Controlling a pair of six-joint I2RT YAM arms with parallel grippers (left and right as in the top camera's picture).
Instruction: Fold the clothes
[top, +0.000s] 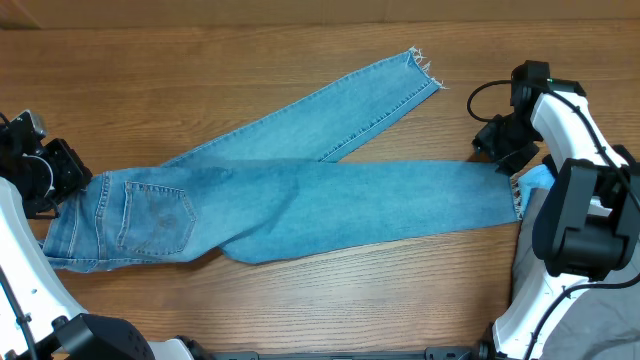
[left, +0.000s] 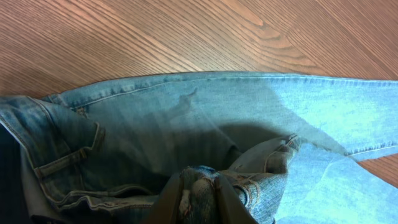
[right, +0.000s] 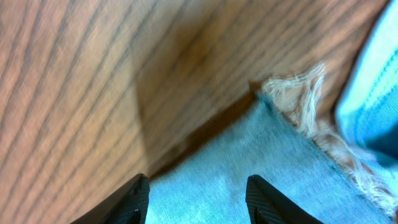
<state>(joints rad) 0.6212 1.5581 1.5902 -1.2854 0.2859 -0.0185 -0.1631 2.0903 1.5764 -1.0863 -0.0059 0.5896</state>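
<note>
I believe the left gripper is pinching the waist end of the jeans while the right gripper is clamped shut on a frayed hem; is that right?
Not quite: the right gripper is open, its jaws apart above the denim by the frayed hem, as the right wrist view shows. The left gripper is pinching the waist end of the jeans.

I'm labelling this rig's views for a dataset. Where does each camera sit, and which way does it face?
Overhead: above the table, looking straight down at the spread jeans; left hand at the waistband, right hand at a hem.
Left wrist: on the left arm, facing along the jeans; its fingers pinch bunched denim.
Right wrist: low over the frayed hem; its fingers apart.
Shared: jeans in all three.
</note>
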